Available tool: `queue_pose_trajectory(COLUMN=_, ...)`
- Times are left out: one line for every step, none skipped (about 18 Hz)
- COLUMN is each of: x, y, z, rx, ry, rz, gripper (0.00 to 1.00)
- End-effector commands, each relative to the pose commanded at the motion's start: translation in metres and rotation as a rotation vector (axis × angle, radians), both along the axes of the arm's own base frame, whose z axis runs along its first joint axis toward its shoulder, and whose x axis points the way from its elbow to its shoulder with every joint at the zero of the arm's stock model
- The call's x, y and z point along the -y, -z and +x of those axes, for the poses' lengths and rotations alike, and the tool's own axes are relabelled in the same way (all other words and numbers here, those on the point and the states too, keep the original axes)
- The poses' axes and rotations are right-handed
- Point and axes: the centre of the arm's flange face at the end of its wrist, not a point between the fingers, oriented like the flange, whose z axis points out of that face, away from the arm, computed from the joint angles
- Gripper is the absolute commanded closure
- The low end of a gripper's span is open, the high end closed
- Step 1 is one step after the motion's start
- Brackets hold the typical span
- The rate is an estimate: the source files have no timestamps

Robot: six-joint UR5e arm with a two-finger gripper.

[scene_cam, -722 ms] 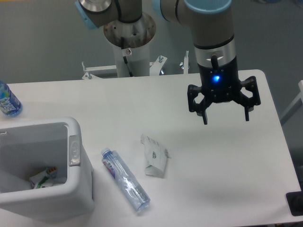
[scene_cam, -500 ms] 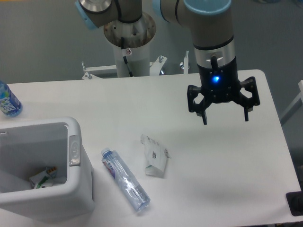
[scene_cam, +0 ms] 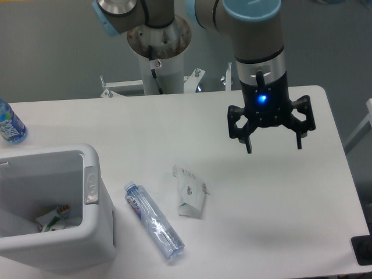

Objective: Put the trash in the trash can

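A black two-finger pincer [scene_cam: 274,146] with a blue light on its body hangs above the right side of the white counter [scene_cam: 145,125], its fingers spread wide apart and holding nothing. Well to its lower left, a crumpled flat white paper wrapper [scene_cam: 190,192] lies on the counter, and just left of it a long clear plastic bottle with a blue-purple label [scene_cam: 153,220] lies on its side. Further left stands the large white plastic trash can [scene_cam: 99,232] with a grey oval latch, some scraps inside, and a bluer bottle [scene_cam: 9,123] sits at the far left edge.

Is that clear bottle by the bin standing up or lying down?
Lying down: the clear bottle rests flat on the table, cap toward the bin.
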Motion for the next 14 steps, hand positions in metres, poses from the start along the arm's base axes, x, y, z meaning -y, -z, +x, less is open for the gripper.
queue_pose_trajectory(x=0.001, y=0.008, z=0.001, rx=0.011, ry=0.0, rz=-0.008, gripper=0.0)
queue_pose_trajectory(x=0.002, y=0.016, z=0.004, rx=0.023, ry=0.001, rz=-0.013, gripper=0.0)
queue_pose_trajectory(x=0.004, y=0.022, z=0.006, rx=0.032, ry=0.002, rz=-0.018, gripper=0.0)
queue_pose_trajectory(x=0.004, y=0.028, z=0.008, rx=0.043, ry=0.006, rz=-0.024, gripper=0.0)
queue_pose_trajectory(x=0.005, y=0.034, z=0.01, rx=0.052, ry=0.006, rz=-0.03, gripper=0.0)
queue_pose_trajectory(x=0.005, y=0.042, z=0.012, rx=0.059, ry=0.007, rz=-0.036, gripper=0.0)
queue_pose_trajectory(x=0.005, y=0.046, z=0.012, rx=0.054, ry=0.004, rz=-0.03, gripper=0.0)
queue_pose_trajectory(x=0.006, y=0.051, z=0.014, rx=0.051, ry=0.0, rz=-0.029, gripper=0.0)
queue_pose_trajectory(x=0.008, y=0.055, z=0.016, rx=0.055, ry=-0.001, rz=-0.031, gripper=0.0)
queue_pose_trajectory(x=0.009, y=0.062, z=0.02, rx=0.066, ry=-0.002, rz=-0.036, gripper=0.0)
queue_pose_trajectory(x=0.006, y=0.067, z=0.025, rx=0.08, ry=0.012, rz=-0.035, gripper=0.0)
queue_pose_trajectory(x=0.0, y=0.077, z=0.036, rx=0.095, ry=0.033, rz=-0.049, gripper=0.0)
queue_pose_trajectory(x=-0.004, y=0.09, z=0.047, rx=0.114, ry=0.052, rz=-0.065, gripper=0.0)
queue_pose_trajectory(x=-0.005, y=0.1, z=0.051, rx=0.13, ry=0.06, rz=-0.077, gripper=0.0)
